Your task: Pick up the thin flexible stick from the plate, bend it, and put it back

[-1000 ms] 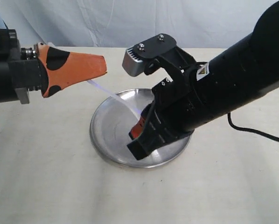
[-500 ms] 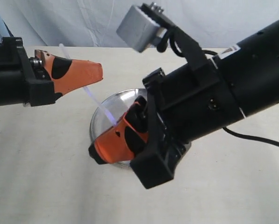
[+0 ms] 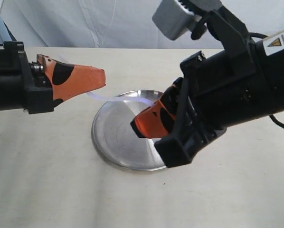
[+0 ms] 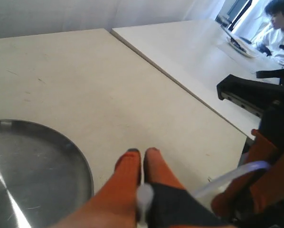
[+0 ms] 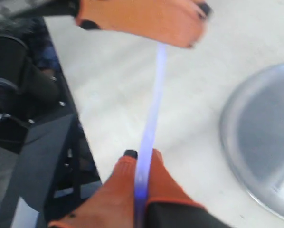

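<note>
While both grippers hold an end, the bend step looks to be in hand. Left gripper: fingers pressed together, with the whitish stick end pinched in the seam. Right gripper: fingers likewise closed on the other end.

The thin flexible stick runs between them in a shallow arc, off the steel plate and above its far edge.

Judgement: the bow is slight. The next move calls for bringing the two tips closer together without letting the stick slip, then lowering it onto the plate and releasing.

Hard to read: the stick is faint against the table. The right arm hides the plate's right side. The right wrist view is blurred.
</note>
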